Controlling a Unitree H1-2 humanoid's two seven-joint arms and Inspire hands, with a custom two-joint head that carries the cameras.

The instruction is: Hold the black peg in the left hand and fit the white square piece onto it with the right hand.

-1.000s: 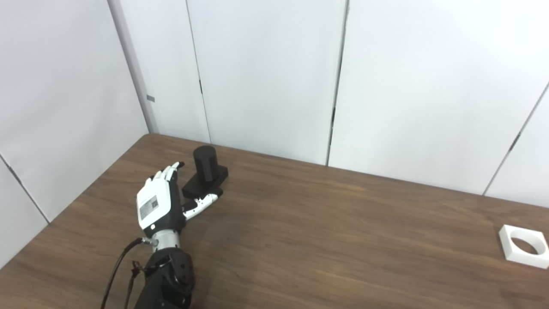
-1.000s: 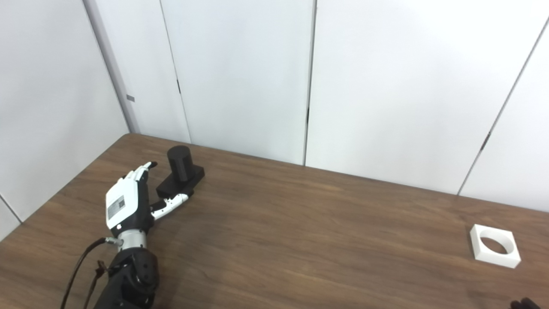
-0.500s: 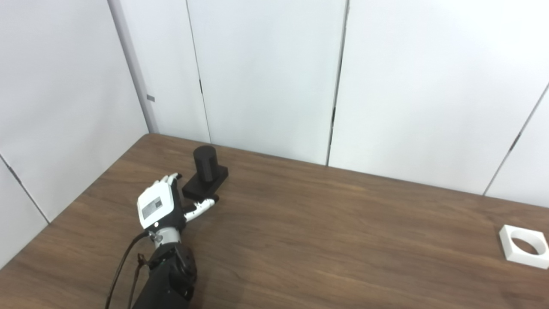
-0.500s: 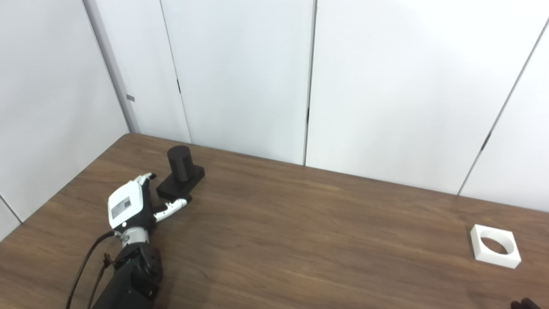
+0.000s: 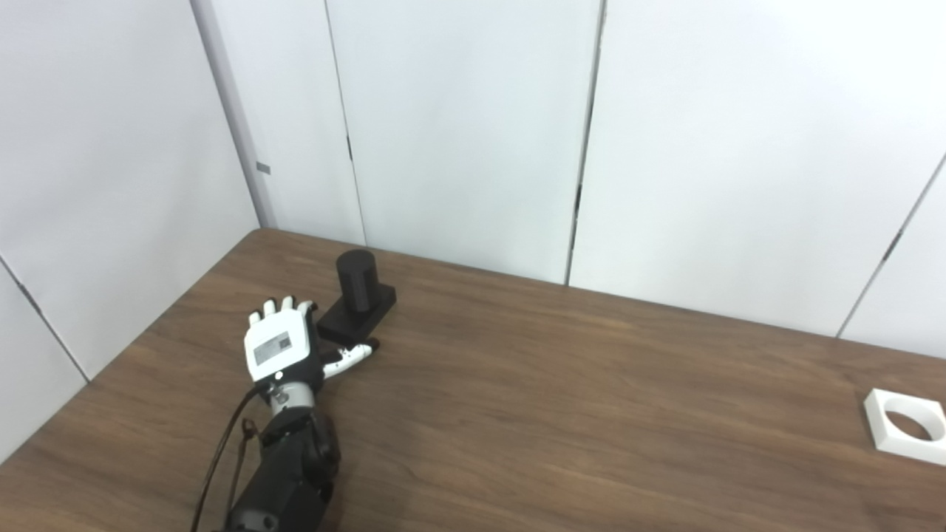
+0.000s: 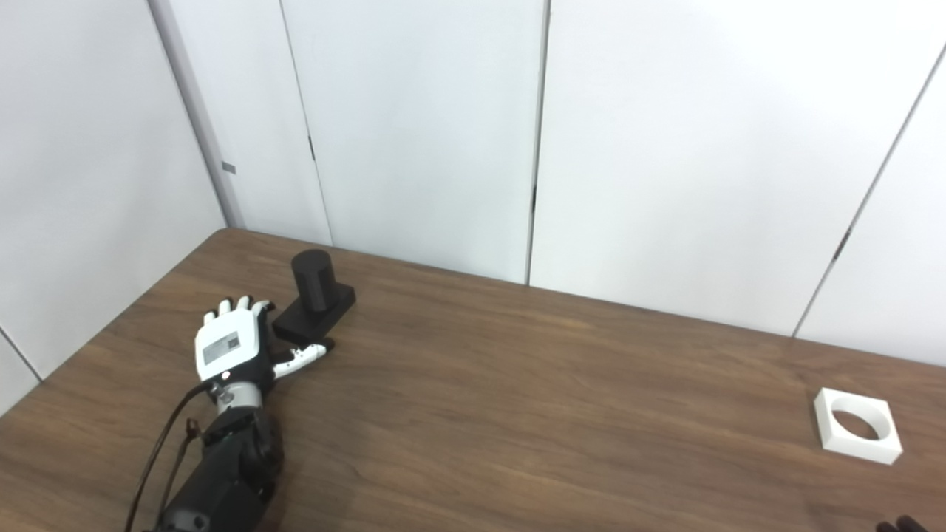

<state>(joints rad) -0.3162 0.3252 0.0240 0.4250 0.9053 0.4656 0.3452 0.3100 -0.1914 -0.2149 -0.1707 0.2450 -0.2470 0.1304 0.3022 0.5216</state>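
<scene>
The step in hand is the first one: getting the black peg (image 5: 357, 275) into the left hand (image 5: 279, 347). The peg is a short upright cylinder on a flat black base (image 5: 357, 312), standing near the far left corner of the tabletop (image 5: 562, 414). The left hand lies just beside the base on its near-left side, back upward, fingers (image 5: 284, 304) extended and a little apart, holding nothing. The thumb (image 5: 353, 355) sticks out to the right across the near edge of the base; whether it touches the base I cannot tell.

The white square piece (image 6: 857, 425), a flat block with a round hole through it, lies flat near the right edge of the tabletop, well apart from the peg. The right hand (image 6: 903, 525) shows only as a dark tip at the bottom right corner of the right eye view, so whether it is spread or closed cannot be told.

As I judge it, the next move calls for the left hand to go forward and to the right, so that fingers and thumb bracket the base or the cylinder, and then to close firmly enough to keep the peg upright. Only then does the right hand need to reach for the white piece.
</scene>
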